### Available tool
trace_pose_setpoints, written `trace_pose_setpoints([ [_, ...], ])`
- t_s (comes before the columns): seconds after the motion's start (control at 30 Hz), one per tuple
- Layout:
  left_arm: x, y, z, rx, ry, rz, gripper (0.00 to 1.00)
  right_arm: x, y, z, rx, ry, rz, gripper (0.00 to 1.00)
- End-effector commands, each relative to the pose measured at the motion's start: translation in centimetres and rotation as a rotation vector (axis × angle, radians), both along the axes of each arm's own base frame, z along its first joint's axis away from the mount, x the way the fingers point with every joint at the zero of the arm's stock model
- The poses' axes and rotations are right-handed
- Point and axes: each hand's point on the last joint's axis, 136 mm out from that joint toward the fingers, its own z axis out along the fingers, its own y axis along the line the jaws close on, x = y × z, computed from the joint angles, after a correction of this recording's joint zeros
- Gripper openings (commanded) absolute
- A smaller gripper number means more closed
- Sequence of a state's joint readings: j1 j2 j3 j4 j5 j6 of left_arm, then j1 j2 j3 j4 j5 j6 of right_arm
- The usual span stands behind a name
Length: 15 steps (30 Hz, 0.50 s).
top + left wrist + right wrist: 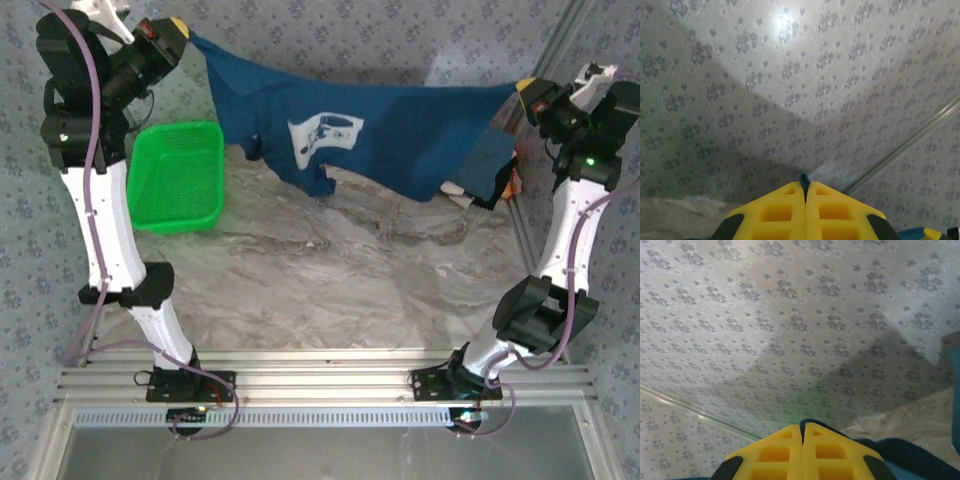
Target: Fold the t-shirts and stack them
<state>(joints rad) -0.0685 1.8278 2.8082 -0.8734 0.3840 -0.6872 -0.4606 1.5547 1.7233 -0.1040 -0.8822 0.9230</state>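
The tabletop (330, 290) is lying well beneath my left tool (180, 28) and right tool (525, 88). The navy t-shirt (400, 130) is hanging stretched between them, print showing. The green basket (178, 175) is sitting below my left tool. Both tools are clamping closed on the shirt's edge, one at each end.

Left hand (183, 30), right hand (522, 87): high, closed.

Robot laboratory work cell.
Left arm (100, 230) and right arm (570, 235) bolted to slotted aluminium rails (320, 378) at the edge of a marble-patterned table (330, 290); flower-print backdrop (380, 35) encloses the bench on all visible sides.
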Motion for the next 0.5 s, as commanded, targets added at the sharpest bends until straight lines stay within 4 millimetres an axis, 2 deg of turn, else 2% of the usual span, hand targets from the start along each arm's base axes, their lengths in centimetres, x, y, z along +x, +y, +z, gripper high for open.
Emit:
trace_pose_setpoints([
  [0.0, -3.4, 2.2, 1.8, 0.043, -0.069, 0.112, 0.0, -3.5, 1.8, 4.2, -0.066, -0.125, 0.028, 0.0],
  [0.07, -4.5, 2.9, 2.3, 0.005, -0.088, 0.136, 0.0, -4.0, 2.0, 4.6, -0.052, -0.126, 0.028, 0.0],
  [0.17, -6.1, 3.2, 3.1, -0.017, -0.112, 0.149, 0.0, -5.2, 2.6, 6.8, -0.046, -0.177, 0.035, 0.0],
  [0.3, -7.6, 3.4, 5.6, -0.035, -0.18, 0.15, 0.0, -6.3, 3.3, 9.8, -0.047, -0.232, 0.031, 0.0],
  [0.37, -7.2, 3.1, 6.2, -0.053, -0.192, 0.132, 0.0, -6.5, 3.6, 10.9, -0.053, -0.255, 0.03, 0.0],
  [0.47, -4.5, 2.3, 5.5, -0.087, -0.154, 0.083, 0.0, -5.9, 4.1, 11.9, -0.062, -0.269, 0.043, 0.0],
])
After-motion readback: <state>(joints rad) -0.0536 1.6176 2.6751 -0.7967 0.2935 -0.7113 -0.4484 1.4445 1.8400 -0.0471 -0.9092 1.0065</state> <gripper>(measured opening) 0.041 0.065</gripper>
